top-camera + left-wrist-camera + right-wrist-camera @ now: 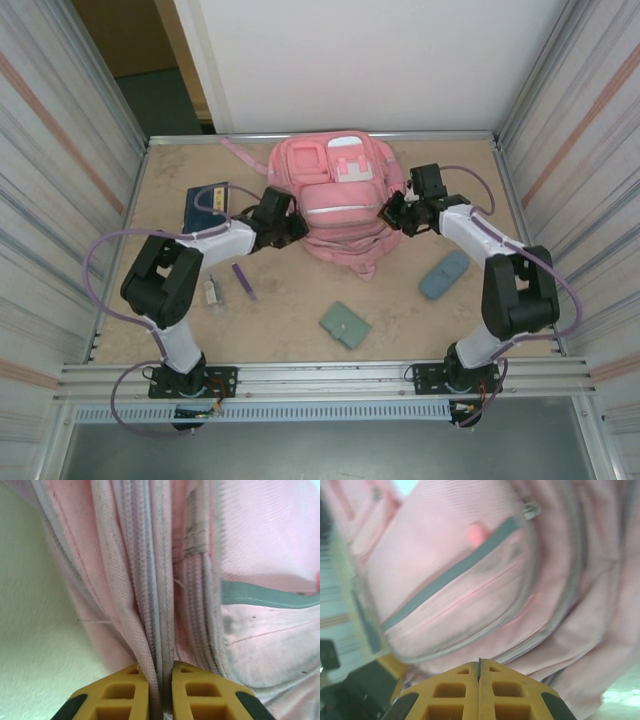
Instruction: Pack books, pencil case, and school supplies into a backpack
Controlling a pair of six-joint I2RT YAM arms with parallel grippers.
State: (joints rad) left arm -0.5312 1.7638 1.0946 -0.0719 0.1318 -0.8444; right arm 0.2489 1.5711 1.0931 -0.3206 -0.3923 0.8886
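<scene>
Backpack (338,205) lies pink at the far middle of the desk (290,300), my left gripper (161,682) pinching a fold of its fabric, my right gripper (479,680) closed tight at its right side.

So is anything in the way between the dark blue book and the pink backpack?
Yes: the left pincer, pinching the edge of the pink fabric backpack, sits between it and the thin dark blue book.
</scene>
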